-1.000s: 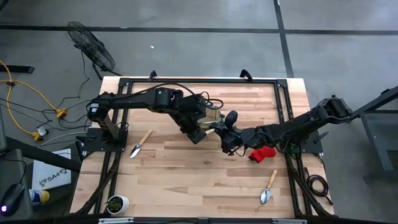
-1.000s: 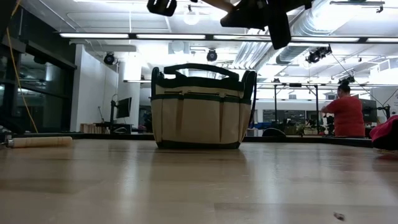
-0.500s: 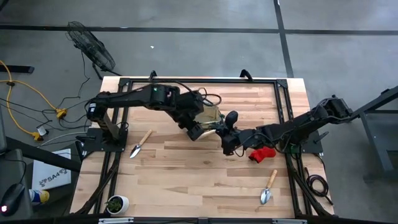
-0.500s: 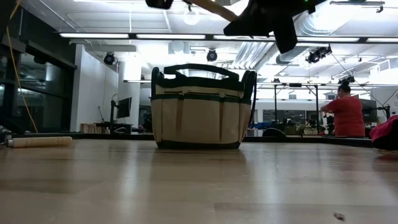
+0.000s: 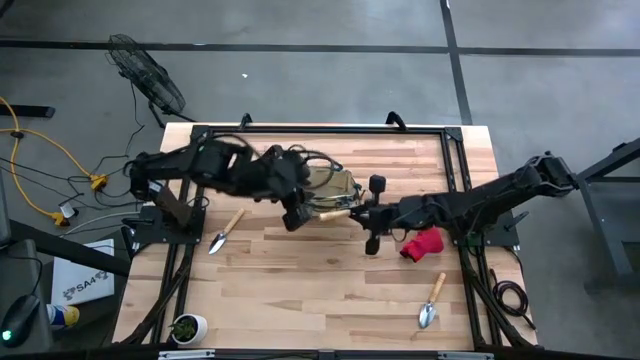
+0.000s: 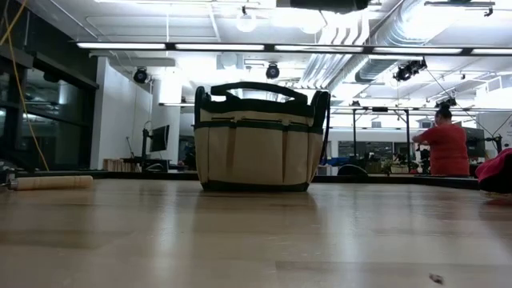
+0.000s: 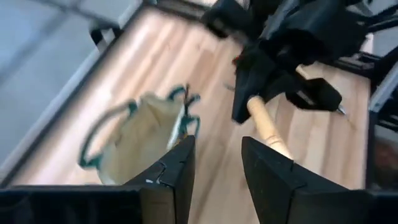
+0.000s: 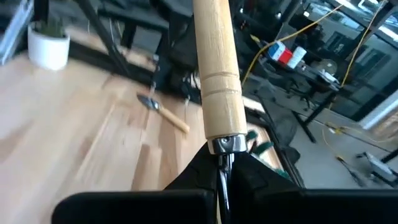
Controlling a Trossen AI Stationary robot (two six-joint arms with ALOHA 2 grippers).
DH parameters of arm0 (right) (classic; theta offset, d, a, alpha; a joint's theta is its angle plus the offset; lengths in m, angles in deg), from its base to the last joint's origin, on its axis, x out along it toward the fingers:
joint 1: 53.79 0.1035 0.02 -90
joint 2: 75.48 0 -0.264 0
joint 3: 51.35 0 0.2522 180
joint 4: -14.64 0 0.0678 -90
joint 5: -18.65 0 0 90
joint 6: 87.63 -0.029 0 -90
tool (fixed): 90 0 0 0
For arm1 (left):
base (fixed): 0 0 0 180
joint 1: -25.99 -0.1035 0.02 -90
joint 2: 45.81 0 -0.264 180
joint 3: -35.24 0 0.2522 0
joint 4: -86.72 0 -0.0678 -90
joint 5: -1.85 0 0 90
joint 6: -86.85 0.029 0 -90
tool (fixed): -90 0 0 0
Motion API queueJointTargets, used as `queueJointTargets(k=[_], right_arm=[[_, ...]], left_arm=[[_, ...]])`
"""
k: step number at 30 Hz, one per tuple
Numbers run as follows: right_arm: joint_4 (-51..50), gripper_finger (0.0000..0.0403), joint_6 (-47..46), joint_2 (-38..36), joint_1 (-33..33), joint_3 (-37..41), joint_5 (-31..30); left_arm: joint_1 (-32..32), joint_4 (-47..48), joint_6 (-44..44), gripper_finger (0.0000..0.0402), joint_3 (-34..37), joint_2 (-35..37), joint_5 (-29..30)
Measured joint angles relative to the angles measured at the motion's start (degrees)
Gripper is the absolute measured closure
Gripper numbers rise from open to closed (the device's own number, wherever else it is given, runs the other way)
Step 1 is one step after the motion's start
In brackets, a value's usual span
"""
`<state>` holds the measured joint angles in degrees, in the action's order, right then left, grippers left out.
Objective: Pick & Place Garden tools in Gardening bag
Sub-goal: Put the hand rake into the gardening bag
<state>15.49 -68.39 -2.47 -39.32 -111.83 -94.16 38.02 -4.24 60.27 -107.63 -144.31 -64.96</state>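
The beige gardening bag (image 5: pixel 335 182) with green trim stands upright on the table's far middle; it also shows in the low view (image 6: pixel 260 136) and the left wrist view (image 7: pixel 146 134). My right gripper (image 5: pixel 371 216) is shut on a wooden-handled tool (image 5: pixel 335 213) in the air just near of the bag; the tool's head is hidden. My left gripper (image 5: pixel 293 212) is open (image 7: pixel 214 168), just left of the handle's free end. One trowel (image 5: pixel 225 232) lies at the left and another (image 5: pixel 432 300) at the near right. The red glove (image 5: pixel 422 245) lies under my right arm. My right gripper (image 8: pixel 222 165) pinches the tool's thin metal neck (image 8: pixel 222 154) between its two fingers, just behind the ferrule of the wooden handle (image 8: pixel 217 68). The fingers come level from the table's right, along the tool. The tool is lifted clear, its handle pointing toward the table's left.
A small white plant pot (image 5: pixel 187 327) stands at the near left corner. A black frame (image 5: pixel 455 150) runs around the table. A person in red (image 6: pixel 446 148) stands in the room beyond the table.
My left gripper has risen and opened wider. My right gripper has turned, so the handle now points left. Both grippers have risen almost out of the top of the low view.
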Motion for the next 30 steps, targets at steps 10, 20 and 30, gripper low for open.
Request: queueJointTargets(k=[10, 20, 30], right_arm=[[11.3, 0.0399, -7.0, -0.1, -3.8, 0.0, 8.1], [14.0, 0.0399, -11.7, -0.1, -5.3, 0.0, 13.8], [15.1, 0.0399, -12.1, 1.5, -5.2, 0.0, 14.1]], left_arm=[[6.1, -5.7, 10.0, 0.0277, 0.0, 0.0, 7.6], [6.4, -6.6, 17.8, 0.0277, 0.0, 0.4, 4.5], [6.4, -10.8, 20.9, 0.0277, 0.0, 0.4, 4.4]])
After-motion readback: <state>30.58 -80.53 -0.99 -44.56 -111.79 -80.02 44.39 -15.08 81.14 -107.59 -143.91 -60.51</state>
